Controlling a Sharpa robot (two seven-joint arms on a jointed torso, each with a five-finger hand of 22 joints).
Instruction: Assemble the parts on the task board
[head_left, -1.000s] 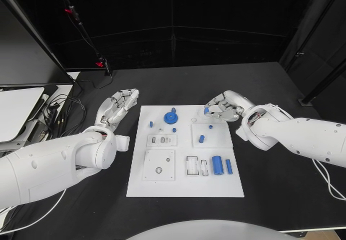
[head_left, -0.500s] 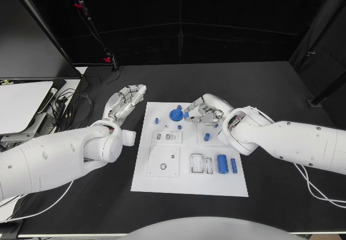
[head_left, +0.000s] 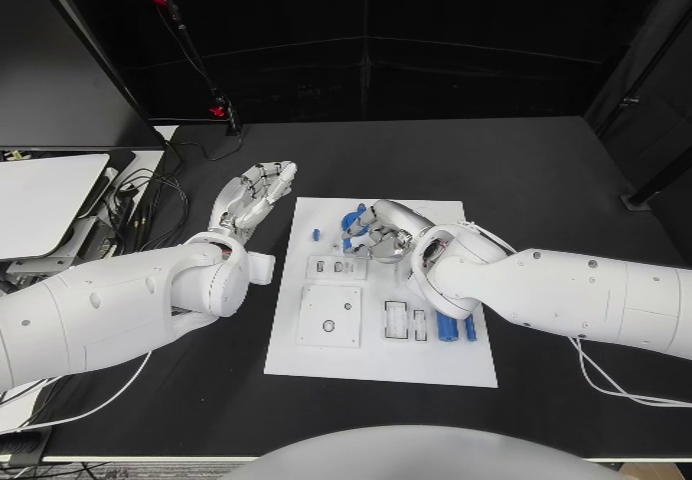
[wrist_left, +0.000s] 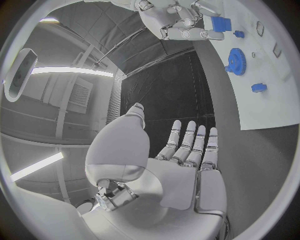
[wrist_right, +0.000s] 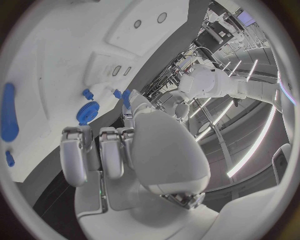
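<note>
Apparently mid-placement, the right hand (head_left: 378, 228) pinched a small blue part (wrist_left: 220, 23) above the task board (head_left: 378, 368), needing alignment, while the left hand (head_left: 254, 196) lay released.

White left arm's white left hand (head_left: 253, 200) flat, fingers spread apart; white right hand (head_left: 378, 228) fingers curled inward.

Head camera looks steeply down on the task board (head_left: 378, 350). Each wrist camera sits close behind its own hand, viewing the board obliquely. All three share the blue gear (head_left: 353, 222).
</note>
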